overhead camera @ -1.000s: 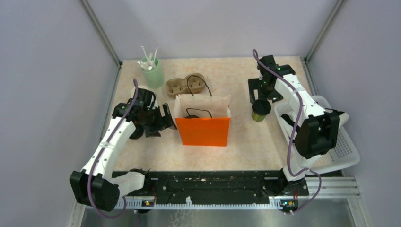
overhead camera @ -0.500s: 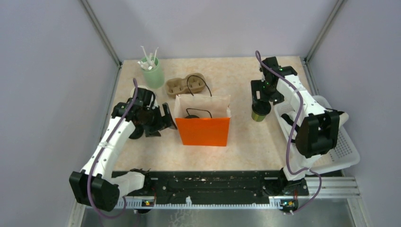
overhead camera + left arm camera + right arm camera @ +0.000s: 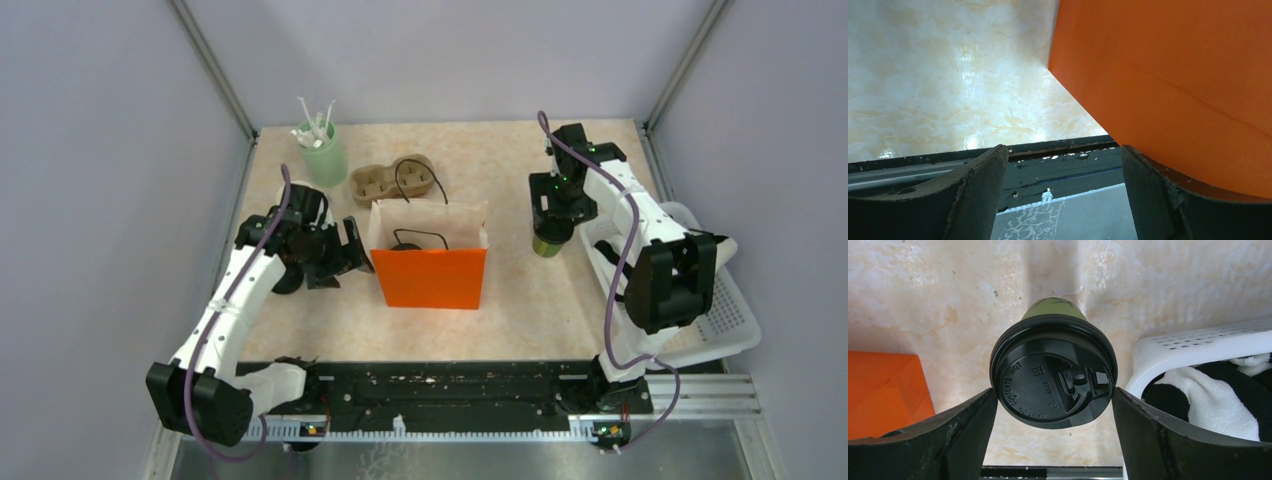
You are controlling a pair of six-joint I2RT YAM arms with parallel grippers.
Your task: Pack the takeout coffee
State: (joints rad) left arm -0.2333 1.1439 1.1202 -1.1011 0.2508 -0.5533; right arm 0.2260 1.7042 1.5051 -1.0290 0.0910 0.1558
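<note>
Takeout coffee [image 3: 1053, 375]: upright on the table [image 3: 500, 150], black lid on. It stands at 3 o'clock from the orange bag [image 3: 430, 278] and outside it, with bare tabletop between the two.
Right claw [image 3: 1053, 391]: set down over the coffee from above, one finger at 9 o'clock and one at 3 o'clock of the lid. It is closing on the lid rim, and has no firm grip yet.
Left claw [image 3: 1063, 150]: released, fingers wide with nothing between them. It hangs well above the table at 9 o'clock of the bag, its right finger just beside the orange wall.
Bag: standing with its mouth open and its black cord handles showing.
White basket [image 3: 720, 330]: at 4 o'clock of the coffee, close to it, holding a black-and-white cloth [image 3: 1208, 390].
Brown cup carrier [image 3: 385, 182]: at 12 o'clock of the bag, just behind it.
Pale-green cup of white sticks [image 3: 322, 155]: at 11 o'clock of the bag, near the far left corner.
</note>
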